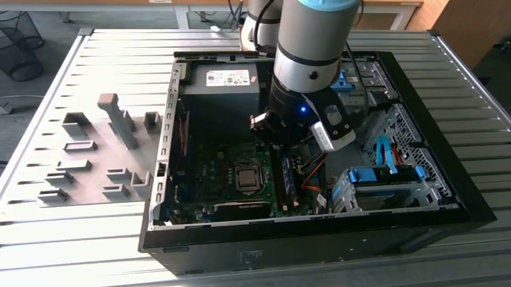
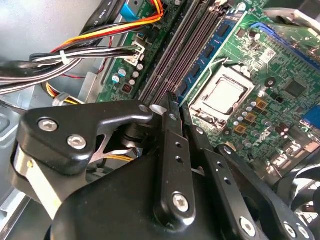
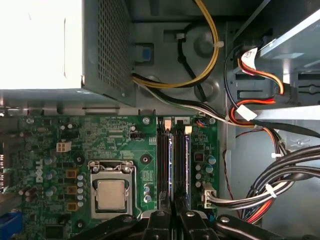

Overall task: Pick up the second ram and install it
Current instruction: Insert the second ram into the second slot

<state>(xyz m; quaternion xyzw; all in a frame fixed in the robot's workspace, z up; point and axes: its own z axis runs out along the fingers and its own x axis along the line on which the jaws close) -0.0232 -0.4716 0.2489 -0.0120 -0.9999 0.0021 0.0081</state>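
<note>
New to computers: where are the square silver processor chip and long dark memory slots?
Square silver processor chip (image 3: 110,194), first wrist view, lid centre.
Long dark memory slots (image 3: 163,165), first wrist view, one slot's middle.

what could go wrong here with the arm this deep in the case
The end effector sits right over the narrow memory slots; a slight misalignment might press on the slot walls. The cable bundle runs close beside it and could snag. The processor socket lies next to the slots, so a sideways slip may strike it.

Arm (image 1: 307,54) over open computer case (image 1: 447,197) on slatted table (image 1: 88,239)
</note>
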